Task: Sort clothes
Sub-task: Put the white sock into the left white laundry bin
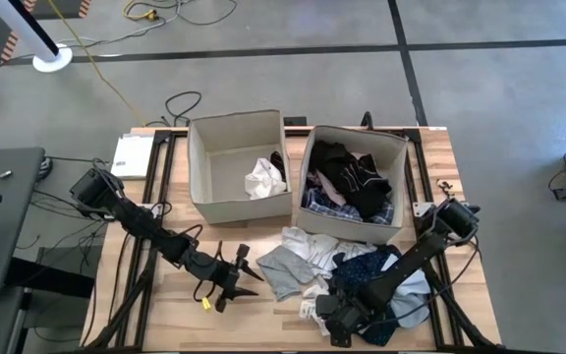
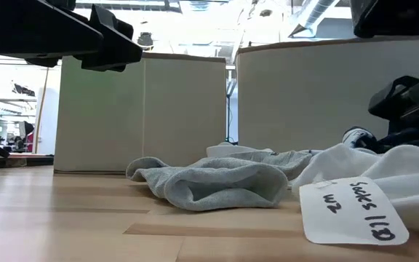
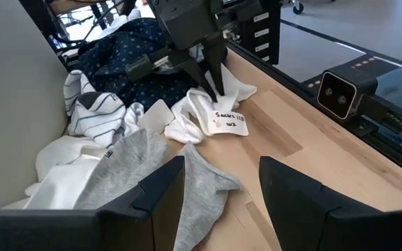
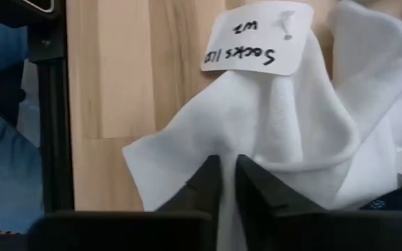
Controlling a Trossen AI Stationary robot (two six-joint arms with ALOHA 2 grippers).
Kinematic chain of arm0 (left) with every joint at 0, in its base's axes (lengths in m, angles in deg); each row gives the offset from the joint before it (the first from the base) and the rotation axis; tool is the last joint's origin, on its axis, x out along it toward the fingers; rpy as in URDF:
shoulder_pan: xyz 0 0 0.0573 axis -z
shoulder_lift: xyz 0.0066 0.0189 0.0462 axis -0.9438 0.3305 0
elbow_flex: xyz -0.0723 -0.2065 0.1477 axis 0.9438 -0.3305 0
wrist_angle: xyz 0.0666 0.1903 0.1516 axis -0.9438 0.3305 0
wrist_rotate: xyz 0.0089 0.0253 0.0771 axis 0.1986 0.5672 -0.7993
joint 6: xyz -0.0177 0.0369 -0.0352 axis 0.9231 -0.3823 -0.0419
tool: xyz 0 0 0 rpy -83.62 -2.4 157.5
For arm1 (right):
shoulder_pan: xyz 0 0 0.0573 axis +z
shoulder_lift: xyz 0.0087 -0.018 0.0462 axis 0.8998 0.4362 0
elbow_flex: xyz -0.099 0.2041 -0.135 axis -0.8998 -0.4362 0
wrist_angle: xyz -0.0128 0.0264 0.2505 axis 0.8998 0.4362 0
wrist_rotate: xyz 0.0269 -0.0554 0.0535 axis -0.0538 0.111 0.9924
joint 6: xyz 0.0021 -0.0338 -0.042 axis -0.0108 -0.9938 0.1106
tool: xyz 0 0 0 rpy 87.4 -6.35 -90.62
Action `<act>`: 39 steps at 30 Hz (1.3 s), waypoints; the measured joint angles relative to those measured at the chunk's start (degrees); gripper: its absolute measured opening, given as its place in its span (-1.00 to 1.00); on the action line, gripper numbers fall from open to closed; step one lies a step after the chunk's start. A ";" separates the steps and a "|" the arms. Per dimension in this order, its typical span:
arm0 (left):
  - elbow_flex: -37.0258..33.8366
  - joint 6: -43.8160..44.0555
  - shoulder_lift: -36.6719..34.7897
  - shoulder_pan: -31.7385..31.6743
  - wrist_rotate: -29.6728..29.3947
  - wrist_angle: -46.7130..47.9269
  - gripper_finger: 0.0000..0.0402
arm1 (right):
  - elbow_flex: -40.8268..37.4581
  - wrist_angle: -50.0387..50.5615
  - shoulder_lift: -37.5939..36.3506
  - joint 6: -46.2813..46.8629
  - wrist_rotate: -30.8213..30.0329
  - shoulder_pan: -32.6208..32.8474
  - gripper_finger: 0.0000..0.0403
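The right end effector point(image 4: 229, 174), near the surface's front edge, pinches the white sock point(image 4: 292, 132); the left end effector point(image 3: 218, 188) waits open, farther away.

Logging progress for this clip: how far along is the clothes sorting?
Partly done. A white garment lies in the left box; dark and plaid clothes fill the right box. The right gripper is pinching the tagged white sock. The left gripper hangs open. Grey and navy dotted pieces remain.

a wooden table point(image 1: 170, 320) carries two beige boxes point(image 1: 239, 165) (side by side) and loose clothes point(image 1: 308, 261).
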State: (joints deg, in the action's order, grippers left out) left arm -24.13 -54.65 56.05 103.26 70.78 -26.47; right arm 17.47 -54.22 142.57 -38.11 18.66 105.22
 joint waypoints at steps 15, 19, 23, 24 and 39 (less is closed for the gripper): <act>0.00 -0.06 0.00 0.00 0.00 -0.24 -0.10 | 2.81 -2.44 0.00 -7.73 -0.43 -0.70 -0.99; 0.00 -0.29 0.00 -0.02 0.00 -0.88 -0.10 | 5.89 -2.01 0.02 -12.00 -2.00 -0.71 -1.00; -0.02 -0.50 0.00 -0.02 0.16 -2.37 -0.10 | 9.15 0.20 0.02 -16.01 -4.57 -0.83 -1.00; -0.02 -0.61 0.00 -0.02 0.47 -3.09 -0.10 | 9.99 0.75 0.02 -16.96 -5.45 -0.94 -1.00; -0.02 -0.58 -0.02 -0.11 4.24 -7.23 -0.10 | 16.21 4.15 0.02 -26.94 -13.40 -2.65 -1.00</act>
State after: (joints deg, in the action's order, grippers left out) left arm -24.15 -55.23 56.03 103.15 75.02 -33.69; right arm 33.69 -50.07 142.59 -65.05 5.26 102.56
